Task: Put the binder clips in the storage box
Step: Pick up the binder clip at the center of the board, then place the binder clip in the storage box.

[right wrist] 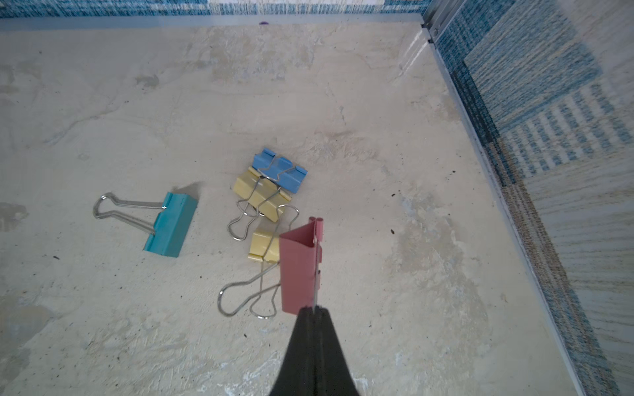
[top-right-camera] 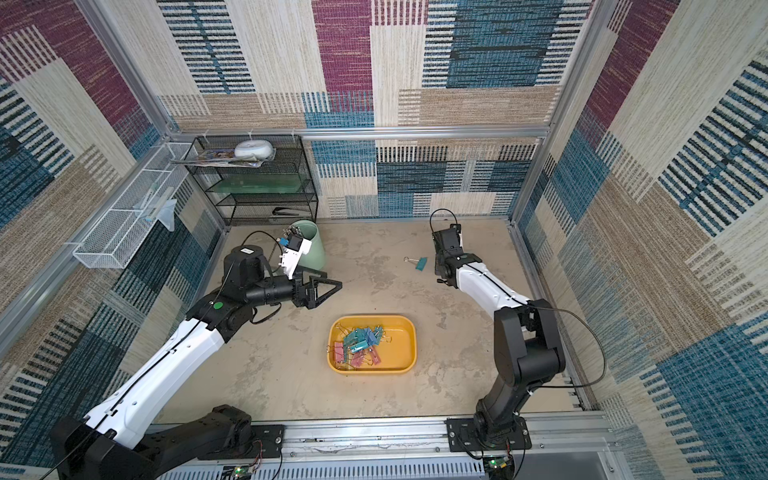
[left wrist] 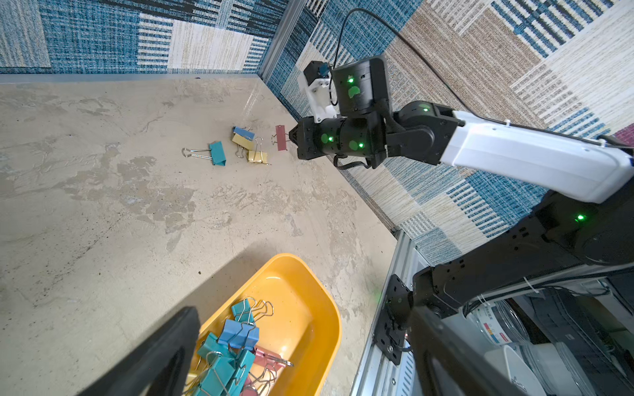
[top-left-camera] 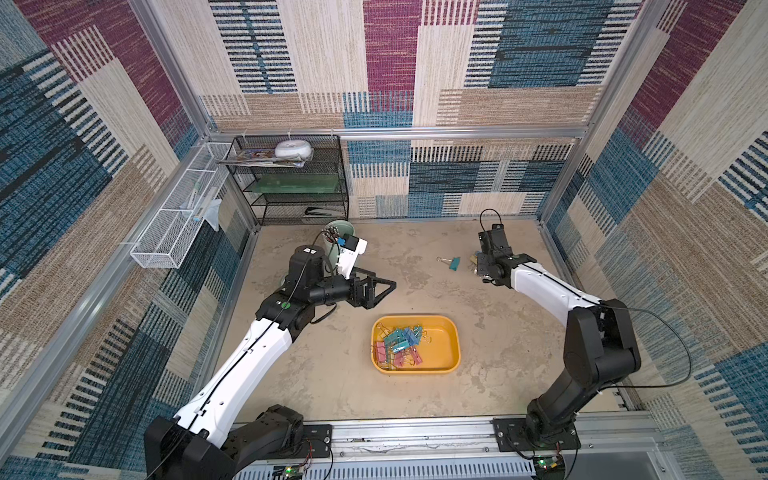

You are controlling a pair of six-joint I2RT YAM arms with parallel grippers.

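Observation:
My right gripper (right wrist: 314, 310) is shut on a pink binder clip (right wrist: 298, 271), which hangs from the fingertips well above the table near the far right corner. Under and beside it on the table lie two yellow clips (right wrist: 260, 193), a blue clip (right wrist: 279, 173) and a teal clip (right wrist: 171, 228). The left wrist view shows the pink clip (left wrist: 281, 137) held clear of the table. The yellow-orange storage box (top-left-camera: 455, 332) holds several teal, blue and pink clips (top-left-camera: 401, 345). My left gripper (top-left-camera: 380, 282) hovers open and empty, up and to the left of the box.
A mint-green pen cup (top-left-camera: 340, 232) stands behind the left wrist. A black wire shelf (top-left-camera: 291, 183) sits at the back left, and a white mesh basket (top-left-camera: 178, 224) hangs on the left wall. The right wall runs close beside the loose clips.

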